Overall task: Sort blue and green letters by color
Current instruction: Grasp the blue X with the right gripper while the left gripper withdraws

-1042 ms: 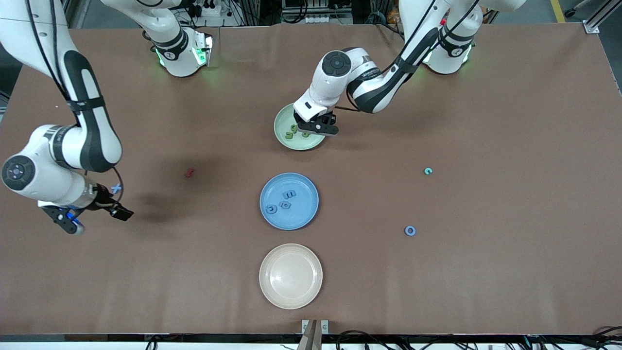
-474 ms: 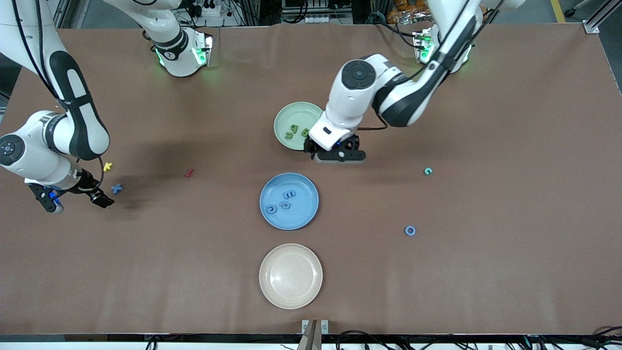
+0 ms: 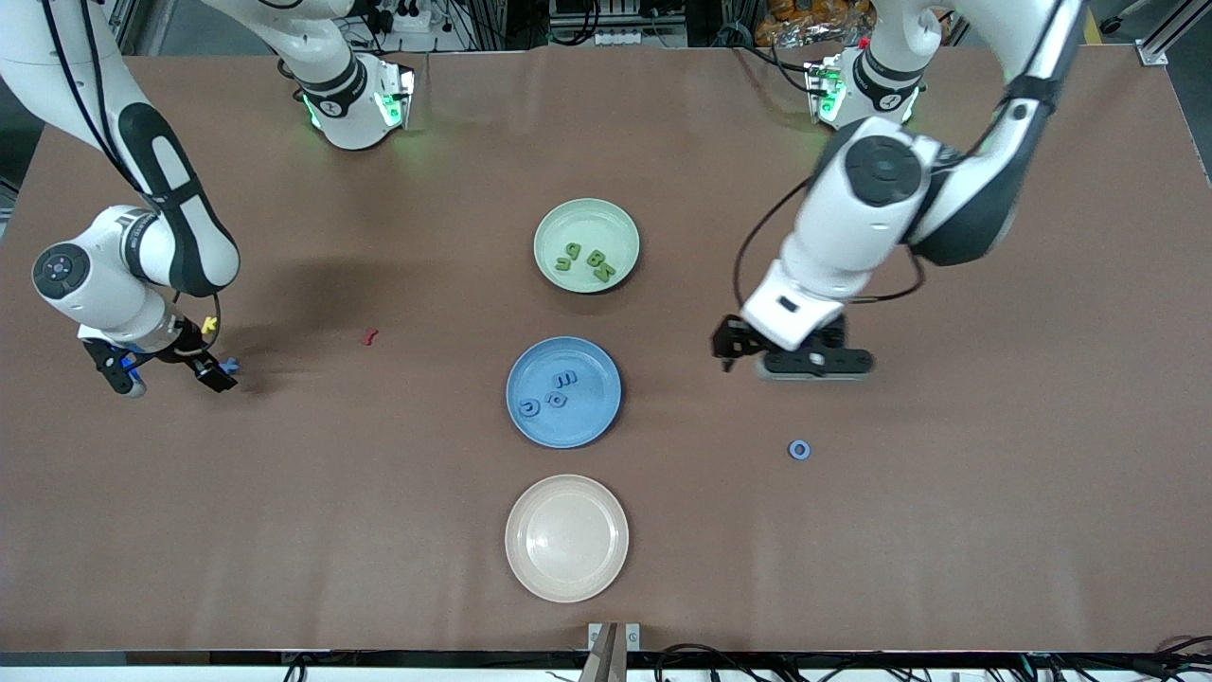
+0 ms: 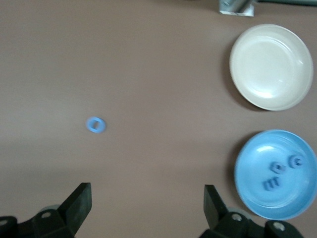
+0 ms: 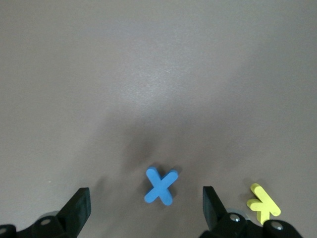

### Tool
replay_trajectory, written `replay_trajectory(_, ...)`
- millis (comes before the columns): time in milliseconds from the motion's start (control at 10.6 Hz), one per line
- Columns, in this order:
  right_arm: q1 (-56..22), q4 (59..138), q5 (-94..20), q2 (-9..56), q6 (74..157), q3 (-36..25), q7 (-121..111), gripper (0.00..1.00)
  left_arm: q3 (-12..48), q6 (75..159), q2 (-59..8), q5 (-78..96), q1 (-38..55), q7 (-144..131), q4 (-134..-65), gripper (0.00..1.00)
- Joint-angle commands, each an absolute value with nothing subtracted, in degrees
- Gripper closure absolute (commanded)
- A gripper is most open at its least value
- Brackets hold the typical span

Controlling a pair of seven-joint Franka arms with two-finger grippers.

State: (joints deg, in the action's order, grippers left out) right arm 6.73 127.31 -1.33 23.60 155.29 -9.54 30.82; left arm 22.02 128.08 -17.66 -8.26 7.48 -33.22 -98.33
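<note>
We note 3 blue letters (image 3: 552, 396) in the blue plate (image 3: 595, 424). 4 green letters (image 3: 587, 259) lie in the green plate (image 3: 606, 213) beside it. Left gripper (image 3: 789, 358) and right gripper (image 3: 170, 377) are spread wide, empty.

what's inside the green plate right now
The green plate holds four green letters lying close together toward the side nearer the front camera. Nothing covers it; neither gripper is over it.

Brown-covered table (image 3: 994, 530), cables and metal framing along its edges
</note>
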Motion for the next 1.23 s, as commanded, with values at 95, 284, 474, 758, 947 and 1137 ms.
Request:
replay_trajectory(95, 8.3, 130.1, -0.4, 25.2, 161.9, -9.1, 31.1, 0.08, 22.9, 116.0, -13.1, -8.4, -0.9, -24.2, -93.9, 0.00)
replay_trajectory(284, 8.2, 130.1, -0.4, 26.0, 162.7, -9.1, 31.0, 0.42, 21.8, 111.4, -11.4, -6.1, -3.2, -22.1, -90.7, 0.00)
replay_trajectory(474, 8.2, 129.9, -0.4, 26.0, 162.9, -9.1, 31.1, 0.85, 17.5, 108.3, -7.9, -2.5, -4.1, -15.8, -90.3, 0.00)
replay_trajectory(758, 7.6, 129.4, -0.4, 25.7, 162.4, -9.0, 31.0, 1.00, 14.2, 98.1, -3.8, -1.1, -5.5, -7.6, -88.5, 0.00)
replay_trajectory(947, 3.5, 128.2, -0.5, 22.6, 158.2, -8.9, 31.0, 1.00, 12.7, 94.0, -2.6, -1.2, -5.5, -5.9, -85.8, 0.00)
replay_trajectory(1137, -2.7, 123.6, -0.6, 20.3, 148.5, -8.9, 31.4, 1.00, 10.6, 92.5, 0.0, -1.2, -4.6, -5.8, -85.9, 0.00)
